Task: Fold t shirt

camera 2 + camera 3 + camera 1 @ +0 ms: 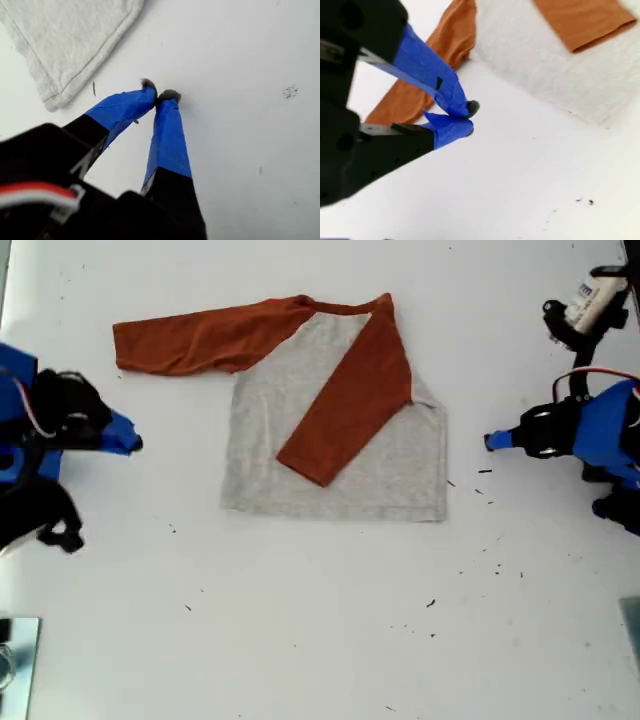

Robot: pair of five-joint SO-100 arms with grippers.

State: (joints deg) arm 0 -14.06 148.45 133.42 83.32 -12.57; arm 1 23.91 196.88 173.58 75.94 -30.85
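Exterior view: small heather-grey t shirt [340, 430] with rust-orange sleeves flat mid-table, one sleeve [350, 400] folded across, other sleeve [205, 337] stretched toward 10 o'clock. First gripper [159, 95] and second gripper [465, 119] both closed, empty, off the cloth. Next, probably: open second gripper, pinch the outstretched cuff, drag low across the body to mirror the first fold.

Your first gripper [159, 96] has two slim black fingers [169, 140] wrapped in blue tape, with grey fuzzy tips. A red and white cable crosses its black body. Your second gripper [466, 119] shows the same blue tape over black parts.
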